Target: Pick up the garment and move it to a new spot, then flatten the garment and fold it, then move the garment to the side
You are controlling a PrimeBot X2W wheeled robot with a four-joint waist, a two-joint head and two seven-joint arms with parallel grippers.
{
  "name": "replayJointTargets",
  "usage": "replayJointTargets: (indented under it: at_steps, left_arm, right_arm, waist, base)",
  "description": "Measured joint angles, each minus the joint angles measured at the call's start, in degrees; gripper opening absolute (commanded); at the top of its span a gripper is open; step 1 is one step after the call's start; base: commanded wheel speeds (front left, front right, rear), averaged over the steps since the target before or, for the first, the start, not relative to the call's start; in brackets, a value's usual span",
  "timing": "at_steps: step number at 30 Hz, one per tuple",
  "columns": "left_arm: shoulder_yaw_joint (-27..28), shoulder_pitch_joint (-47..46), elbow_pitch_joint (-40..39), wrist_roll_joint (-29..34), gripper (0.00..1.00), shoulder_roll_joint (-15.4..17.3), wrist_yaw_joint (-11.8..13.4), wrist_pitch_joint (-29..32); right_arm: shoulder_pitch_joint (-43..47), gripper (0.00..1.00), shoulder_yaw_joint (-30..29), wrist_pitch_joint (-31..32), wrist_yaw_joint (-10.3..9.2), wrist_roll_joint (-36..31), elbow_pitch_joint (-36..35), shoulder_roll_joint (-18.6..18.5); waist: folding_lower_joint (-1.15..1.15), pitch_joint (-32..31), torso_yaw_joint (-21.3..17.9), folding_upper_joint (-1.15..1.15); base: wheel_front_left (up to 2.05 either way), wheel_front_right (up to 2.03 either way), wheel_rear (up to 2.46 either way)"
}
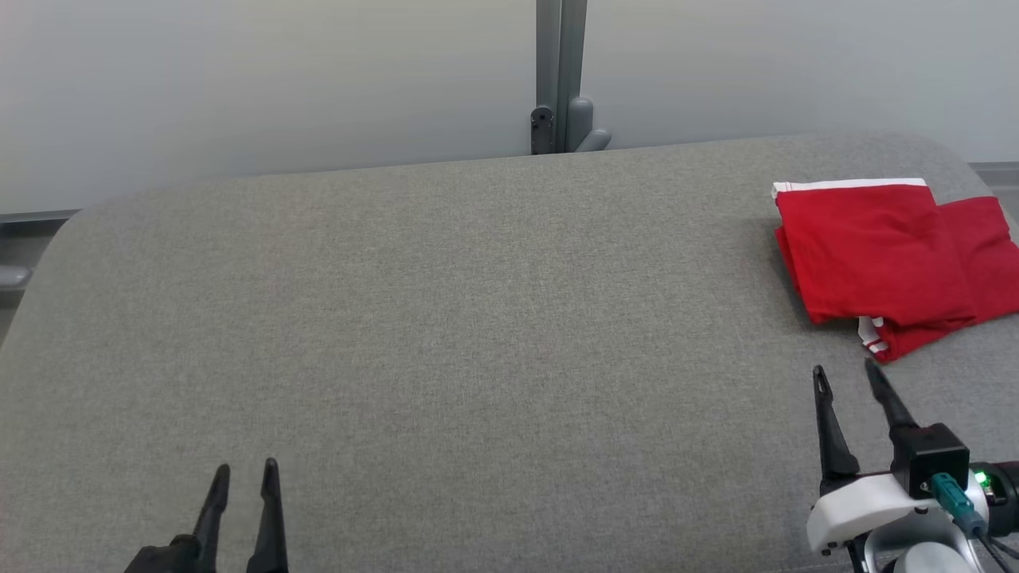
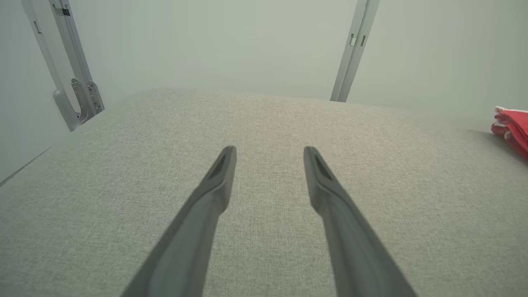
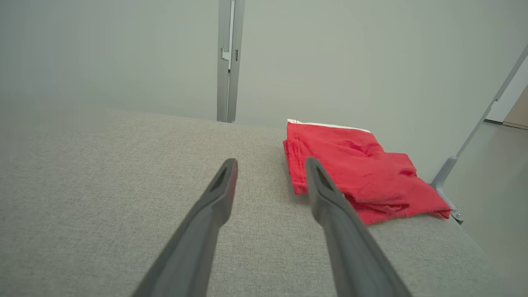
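Dark tapered fingers [image 1: 830,430], white wrist shell [image 1: 860,508]

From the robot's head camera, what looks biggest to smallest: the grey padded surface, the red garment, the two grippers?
1. grey padded surface
2. red garment
3. right gripper
4. left gripper, though the picture's bottom edge cuts it off, so the two grippers may really match.
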Motion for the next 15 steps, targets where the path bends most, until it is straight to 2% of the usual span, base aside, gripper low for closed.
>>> replayJointTargets:
  at_steps: [5, 15]
  left_arm:
    - [-0.1, 0.4, 2.5, -0.3, 0.0, -0.3, 0.0, 0.4]
    - [0.1, -0.4, 2.9, -10.8, 0.0, -0.3, 0.0, 3.0]
  right_arm:
    - [1.5, 0.0, -0.1, 0.5, 0.02, 0.3, 2.8, 0.8]
    - [1.2, 0.0, -0.6, 3.7, 0.02, 13.0, 3.5, 0.8]
  waist:
    - [0.0, 0.0, 0.0, 0.0]
    - [0.0, 0.1, -0.1, 0.0]
  base:
    - [0.0, 0.0, 0.0]
    - [0.0, 0.0, 0.0]
